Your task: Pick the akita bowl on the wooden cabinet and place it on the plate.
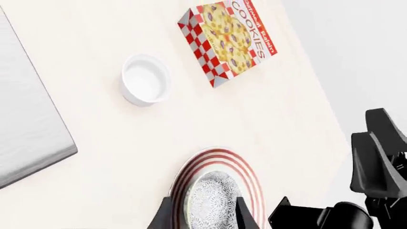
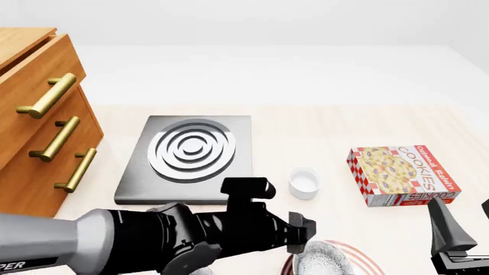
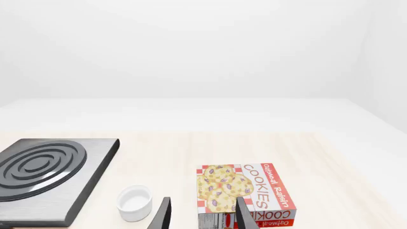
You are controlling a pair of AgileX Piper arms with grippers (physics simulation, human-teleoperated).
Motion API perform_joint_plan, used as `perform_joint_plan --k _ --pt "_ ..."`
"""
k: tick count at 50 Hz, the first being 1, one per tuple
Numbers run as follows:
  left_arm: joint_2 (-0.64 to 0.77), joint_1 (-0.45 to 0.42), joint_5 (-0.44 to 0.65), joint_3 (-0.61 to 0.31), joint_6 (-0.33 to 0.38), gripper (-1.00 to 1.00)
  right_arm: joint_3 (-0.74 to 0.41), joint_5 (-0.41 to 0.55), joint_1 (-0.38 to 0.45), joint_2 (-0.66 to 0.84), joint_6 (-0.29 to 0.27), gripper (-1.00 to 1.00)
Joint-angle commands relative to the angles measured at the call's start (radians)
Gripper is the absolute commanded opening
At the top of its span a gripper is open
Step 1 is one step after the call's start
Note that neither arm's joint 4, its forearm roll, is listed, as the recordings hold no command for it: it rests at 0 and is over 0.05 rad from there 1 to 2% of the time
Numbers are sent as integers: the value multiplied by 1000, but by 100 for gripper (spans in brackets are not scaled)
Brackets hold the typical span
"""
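Observation:
The akita bowl (image 1: 213, 200), grey-white and speckled, sits inside the red-ringed plate (image 1: 219, 157) near the table's front edge. My left gripper (image 1: 203, 200) is open, one finger on each side of the bowl; a strip of plate shows between one finger and the bowl's wall. In the front view the picture's bottom edge cuts off part of the bowl (image 2: 330, 259) and plate (image 2: 359, 251). The wooden cabinet (image 2: 34, 114) stands at the far left, its visible top bare. My right gripper (image 3: 202, 200) is open and holds nothing, hovering at the front right (image 2: 466, 220).
A small white cup (image 2: 304, 183) stands mid-table. Right of it lies a cookie box (image 2: 401, 175). A grey square slab with silver rings (image 2: 187, 154) lies between cup and cabinet. The right arm (image 1: 375, 181) shows close beside the plate in the left wrist view.

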Motion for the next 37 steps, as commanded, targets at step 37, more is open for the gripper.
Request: perform_joint_plan --k 37 --pt "-540 498 117 217 28 100 0 0 0 0 0 100"
